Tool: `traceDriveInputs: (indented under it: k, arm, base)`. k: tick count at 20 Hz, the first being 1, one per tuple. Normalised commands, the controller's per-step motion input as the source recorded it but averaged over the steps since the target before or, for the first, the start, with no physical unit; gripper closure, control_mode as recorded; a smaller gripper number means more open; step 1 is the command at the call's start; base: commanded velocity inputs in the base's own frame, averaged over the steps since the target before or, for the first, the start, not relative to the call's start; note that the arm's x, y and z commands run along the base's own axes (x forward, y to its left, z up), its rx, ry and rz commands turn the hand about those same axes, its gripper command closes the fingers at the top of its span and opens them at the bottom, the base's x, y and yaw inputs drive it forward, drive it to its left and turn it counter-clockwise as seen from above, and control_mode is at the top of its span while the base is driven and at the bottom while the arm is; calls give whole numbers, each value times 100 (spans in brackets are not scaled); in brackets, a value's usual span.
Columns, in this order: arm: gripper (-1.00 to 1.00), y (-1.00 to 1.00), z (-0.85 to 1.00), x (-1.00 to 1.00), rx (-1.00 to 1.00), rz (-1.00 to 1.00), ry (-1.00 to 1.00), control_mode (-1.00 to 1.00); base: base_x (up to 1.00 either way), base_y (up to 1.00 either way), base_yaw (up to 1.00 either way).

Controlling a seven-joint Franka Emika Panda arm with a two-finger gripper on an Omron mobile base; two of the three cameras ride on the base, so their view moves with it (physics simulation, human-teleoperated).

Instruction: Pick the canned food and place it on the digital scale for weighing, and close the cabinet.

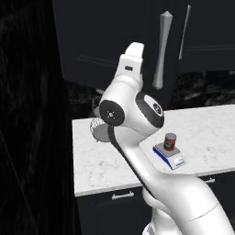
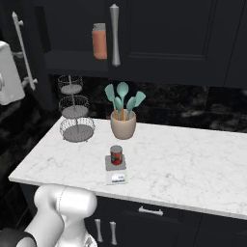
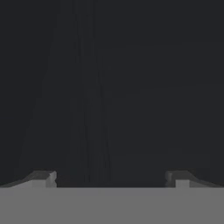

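Can [image 2: 116, 155] sits upright on the scale [image 2: 116, 176], approx centred on the plate, near the front edge of the bench [image 2: 193, 164]; also seen in left base view, can [image 1: 170, 142] on scale [image 1: 170, 157]. Can's long axis is vertical, silver rim up, label facing roughly fwd-left toward the cameras. Scale's long axis runs front-to-back w/ white panel toward the bench's front edge. So the weighing part looks done, by my read; what's left is the cabinet [image 2: 159, 38].

Cabinet is part open: in right base view the left door [image 2: 21, 53] is swung out w/ its bar handle showing, the shelf [image 2: 72, 60] is exposed and an orange jar [image 2: 99, 41] stands on it just beside the middle door's handle [image 2: 114, 34].

Tool [image 3: 111, 178]: tips spread wide apart, nothing between them, i.e. released. Hand view looks onto a dark panelled surface close up, prob a cabinet door, can't say which. Whether tips touch it: can't tell.

Risks from here:
- Push lands near the hinge side or slides off the panel → door only part shuts.
- Arm elbow [image 1: 133, 110] swings low over the bench while pushing → could clip the can or shove the scale; the can is short but unsecured.
- Wire basket stand [image 2: 75, 108] and utensil pot [image 2: 123, 123] are under the open door zone; a low sweep could knock them.
- Jar near the shelf front could block full closure.
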Motion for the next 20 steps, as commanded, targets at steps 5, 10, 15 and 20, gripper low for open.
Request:
traceDriveInputs:
  k: [5, 10, 15, 20]
  arm:
    - [-100, -47, 1, 53, 7, -2, 0, -100]
    - [-100, -42, 0, 60, 7, 0, 0, -100]
    - [-100, -37, 0, 86, 6, 0, 0, -100]
    - [-100, -34, 0, 100, 4, 0, 0, -100]
  base:
    - [0, 0, 0]
    - [0, 0, 0]
    - [0, 0, 0]
    - [0, 0, 0]
